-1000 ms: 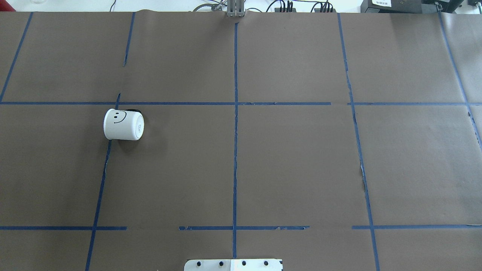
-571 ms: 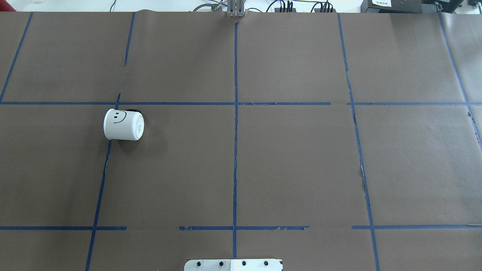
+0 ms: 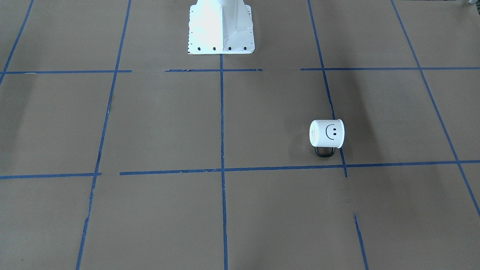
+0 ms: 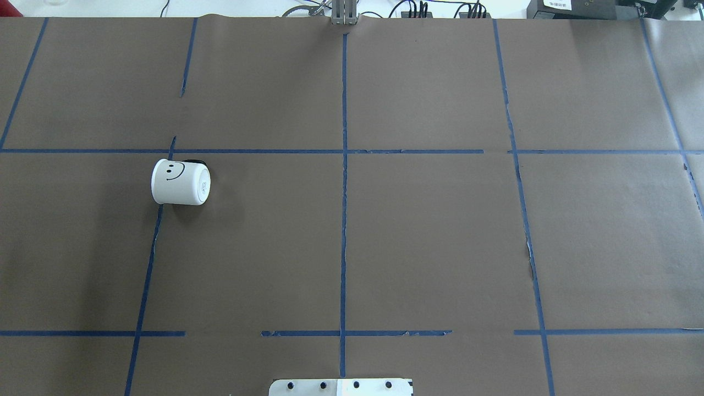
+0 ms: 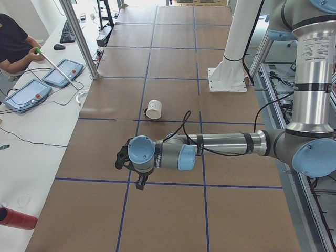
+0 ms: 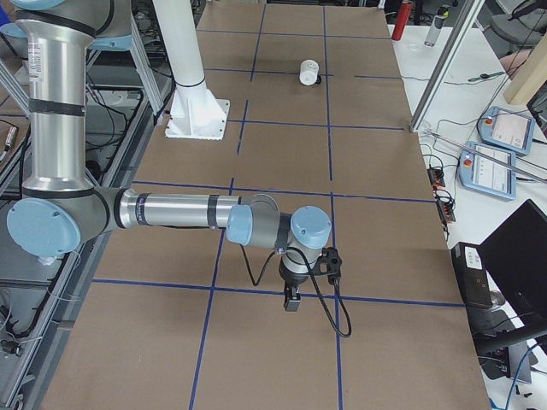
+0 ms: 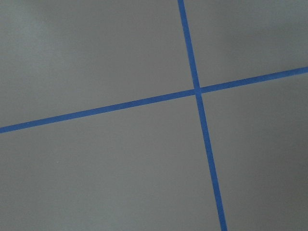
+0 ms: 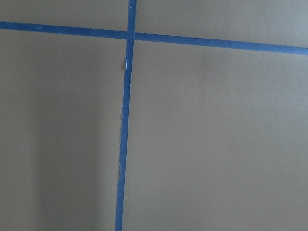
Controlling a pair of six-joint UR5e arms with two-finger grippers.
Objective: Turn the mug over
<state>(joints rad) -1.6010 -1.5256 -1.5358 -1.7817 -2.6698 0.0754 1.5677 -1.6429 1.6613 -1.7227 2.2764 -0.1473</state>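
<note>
Left claw: visible only in the side view, pointing down above the counter. It is open. Right claw: also open. Neither touches the mug. The mug lies on its side on the robot's left half of the counter, over a blue tape line, with its handle toward the operators' side.

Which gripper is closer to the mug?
The left gripper: it hangs on the mug's side of the table; the right gripper is at the far end.
</note>
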